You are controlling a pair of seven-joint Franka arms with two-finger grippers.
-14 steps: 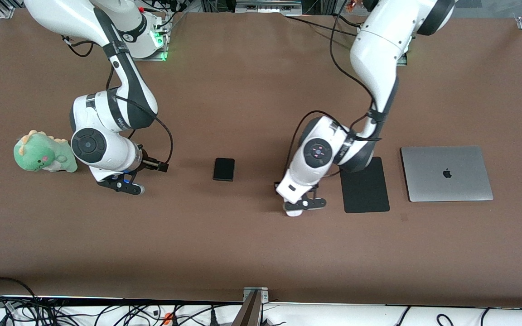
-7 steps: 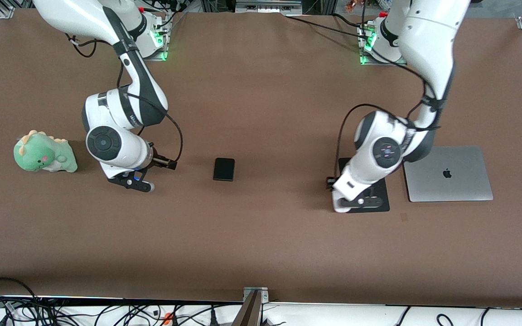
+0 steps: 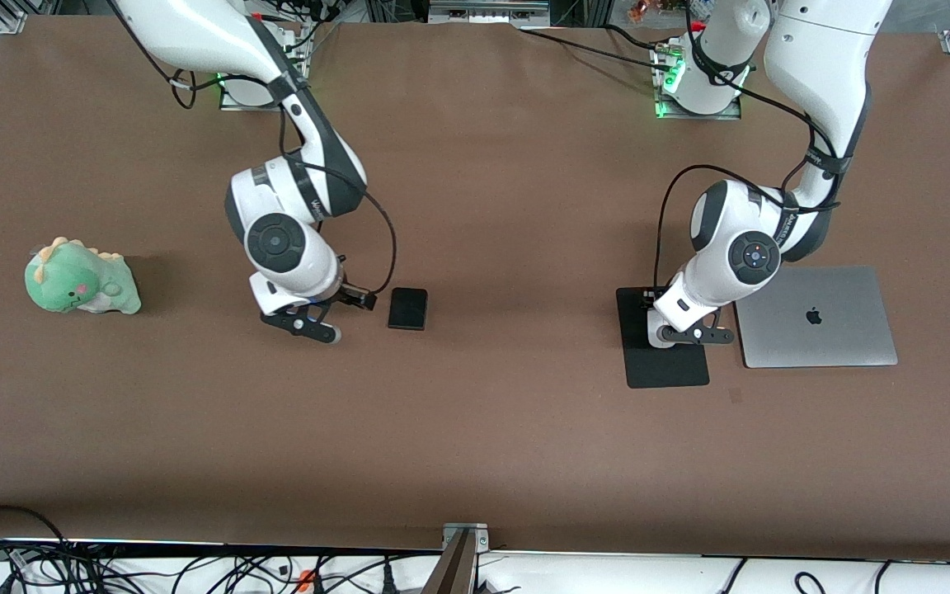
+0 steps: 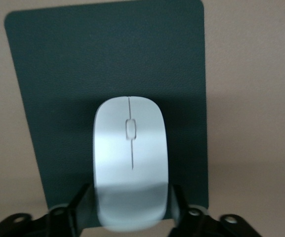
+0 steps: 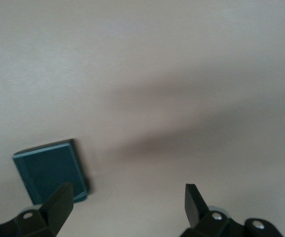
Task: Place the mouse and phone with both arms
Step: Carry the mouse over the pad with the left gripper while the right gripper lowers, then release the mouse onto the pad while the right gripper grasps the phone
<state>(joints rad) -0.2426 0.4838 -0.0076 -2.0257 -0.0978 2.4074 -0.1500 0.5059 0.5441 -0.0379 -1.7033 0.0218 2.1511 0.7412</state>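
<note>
Now hovering over the mouse pad [image 3: 663,363] — left gripper [image 3: 684,337], fingers flanking the white mouse [image 4: 130,160], grip uncertain. Meanwhile hanging over bare table just beside the black phone [image 3: 407,308] — right gripper [image 3: 303,323], jaws spread wide, holding nothing.

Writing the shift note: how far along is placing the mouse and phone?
Nothing looks finished. In hand: the mouse sits between the left pincer's fingers over the mouse pad. Left: the phone lies untouched on the table beside the open right pincer.
</note>
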